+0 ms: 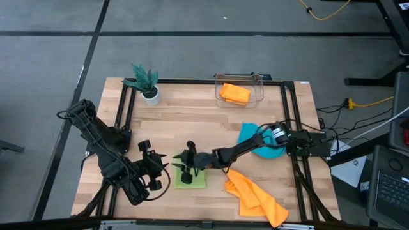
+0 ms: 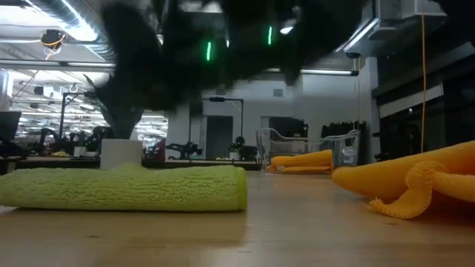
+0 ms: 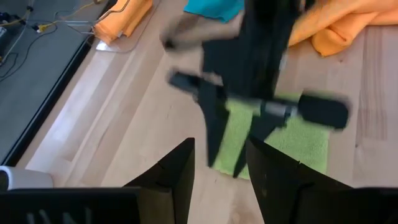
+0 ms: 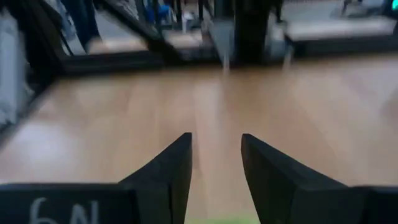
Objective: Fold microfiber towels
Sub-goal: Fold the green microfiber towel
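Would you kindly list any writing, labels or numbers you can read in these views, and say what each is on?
"6N": pale handwritten marks on the dark body of the right claw, seen in the right wrist view; the reading is uncertain, as the characters are blurred.
No other text is readable: none shows on the towels, the clear bin, the plant pot or the table.

Four towels: two orange, one teal, one lime green; one bin; one plant

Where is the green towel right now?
In the high view the green towel lies folded near the table's front edge, under the right gripper, between the left gripper and the loose orange towel.
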